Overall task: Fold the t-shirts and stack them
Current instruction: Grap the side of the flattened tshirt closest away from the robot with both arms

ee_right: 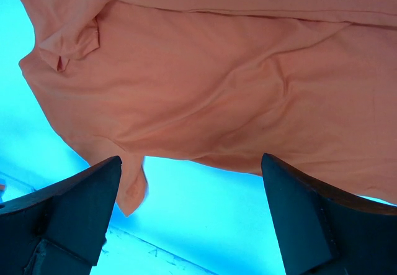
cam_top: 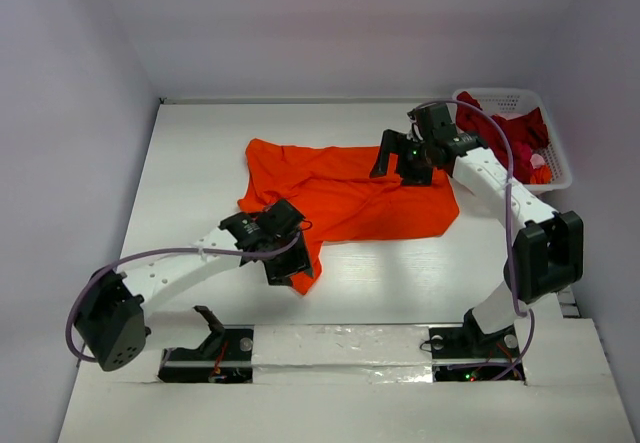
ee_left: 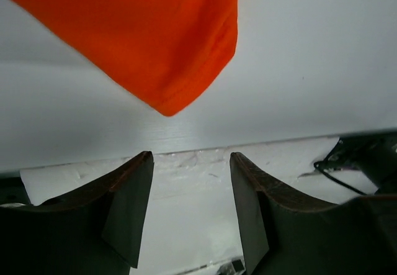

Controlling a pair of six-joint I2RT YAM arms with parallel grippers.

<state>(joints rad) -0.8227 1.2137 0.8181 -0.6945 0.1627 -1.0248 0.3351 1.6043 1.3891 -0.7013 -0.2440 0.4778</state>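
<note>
Orange t-shirt [cam_top: 350,193]: lies spread across the middle of the white table [cam_top: 400,283], rumpled and unfolded, with one flap trailing toward the near edge on its left side.
Crimson t-shirt [cam_top: 500,128]: bunched up inside the white latticed basket [cam_top: 500,93] at the far right corner of the table, well apart from the orange one.
Left gripper [cam_top: 288,266]: sits low over the trailing flap at the near-left corner of the orange t-shirt.
Left gripper, wrist view: the gripper [ee_left: 191,157] has its two dark fingers [ee_left: 127,207] partly apart with only bare table between them. The rounded hem corner of the orange t-shirt [ee_left: 155,33] lies just ahead of the tips, and I cannot tell whether they touch it. It has hold of nothing.
Right gripper [cam_top: 398,168]: reaches over the far right part of the orange t-shirt, close to its far edge.
Right gripper, wrist view: the gripper [ee_right: 191,160] is spread wide, with its fingers [ee_right: 74,207] far apart. The t-shirt [ee_right: 217,89] fills the view beyond the tips and looks pale salmon here, against a table tinted blue. Its edge runs between the two tips, but nothing is pinched.
Cloth surface: soft creases cross the shirt in the right wrist view, and a small folded patch shows near its upper left.
Arms: the left one stretches in from the near left. The right one bends in from the near right, beside the basket.
</note>
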